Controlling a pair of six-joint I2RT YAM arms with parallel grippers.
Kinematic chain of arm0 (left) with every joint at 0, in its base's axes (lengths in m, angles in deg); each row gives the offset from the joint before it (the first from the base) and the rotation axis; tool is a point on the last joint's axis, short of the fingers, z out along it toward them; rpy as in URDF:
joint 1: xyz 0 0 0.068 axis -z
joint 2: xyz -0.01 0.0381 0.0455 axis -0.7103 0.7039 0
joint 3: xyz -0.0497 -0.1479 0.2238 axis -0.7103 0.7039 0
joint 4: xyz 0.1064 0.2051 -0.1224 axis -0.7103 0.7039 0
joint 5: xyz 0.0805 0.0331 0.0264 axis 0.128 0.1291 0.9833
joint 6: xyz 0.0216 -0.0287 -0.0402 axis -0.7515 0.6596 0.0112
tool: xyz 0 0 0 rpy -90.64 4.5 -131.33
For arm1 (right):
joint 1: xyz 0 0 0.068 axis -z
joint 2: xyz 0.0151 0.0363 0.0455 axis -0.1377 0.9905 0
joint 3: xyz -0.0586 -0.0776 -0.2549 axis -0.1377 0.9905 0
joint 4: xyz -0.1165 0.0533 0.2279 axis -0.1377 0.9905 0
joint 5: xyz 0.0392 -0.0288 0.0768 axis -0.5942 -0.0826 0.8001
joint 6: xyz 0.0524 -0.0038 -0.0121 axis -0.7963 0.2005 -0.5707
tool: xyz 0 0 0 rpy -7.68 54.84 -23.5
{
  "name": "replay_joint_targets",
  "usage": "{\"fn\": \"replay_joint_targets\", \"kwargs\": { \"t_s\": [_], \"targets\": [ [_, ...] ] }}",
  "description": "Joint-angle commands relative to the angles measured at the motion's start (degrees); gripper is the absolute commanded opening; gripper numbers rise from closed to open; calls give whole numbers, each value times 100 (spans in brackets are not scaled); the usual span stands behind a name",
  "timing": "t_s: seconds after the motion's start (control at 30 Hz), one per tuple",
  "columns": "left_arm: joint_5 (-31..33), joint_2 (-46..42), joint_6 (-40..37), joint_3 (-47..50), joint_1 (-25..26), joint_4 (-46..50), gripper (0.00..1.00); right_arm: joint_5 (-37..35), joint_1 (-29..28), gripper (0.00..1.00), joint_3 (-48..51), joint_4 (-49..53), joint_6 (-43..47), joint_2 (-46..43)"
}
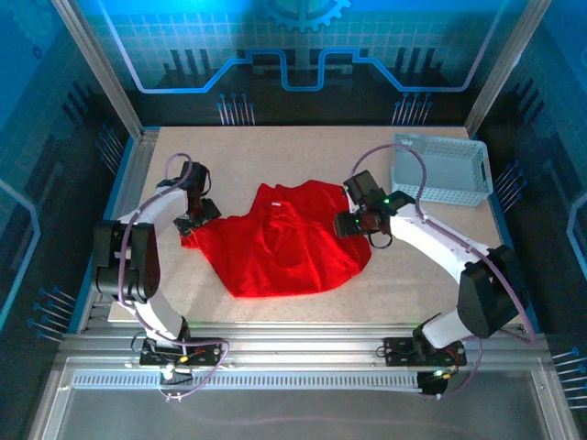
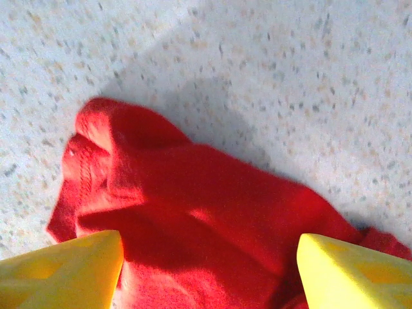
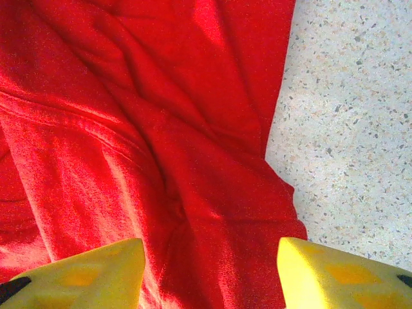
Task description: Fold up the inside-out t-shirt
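So the left hand [image 2: 209, 257] is released, yellow fingers [image 2: 64, 270] spread wide over the bunched left end of the red t-shirt [image 1: 280, 252]. The right hand [image 3: 209, 264] is let go too, hanging over the shirt's right edge where it meets bare desk [image 1: 275, 151]. There's a tiny pale speck [image 2: 71, 153] on the crumpled bit, maybe a label, but it's too small to read. The shirt lies rumpled mid-desk, long axis running left-right from one hand to the other. The desk is speckled beige. A pale blue mesh basket [image 1: 440, 170] sits in the far right corner, with aluminium rails [image 1: 101, 69] and blue circuit-pattern panels [image 1: 303, 46] all around.
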Motion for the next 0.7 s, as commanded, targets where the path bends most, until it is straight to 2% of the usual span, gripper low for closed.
{"fn": "replay_joint_targets", "kwargs": {
  "t_s": [0.0,0.2,0.5,0.67],
  "targets": [
    [400,177,81,-219,-135,-74,74,-99,68,58,111,-135,6,76],
    [420,554,68,-410,-307,-91,72,111,228,59,170,-261,-42,158],
    [154,848,64,-391,-409,-219,35,337,338,59,208,-373,-133,667],
    [42,839,73,-362,-419,-260,13,507,734,59,-37,-393,-264,1113]
  ]
}}
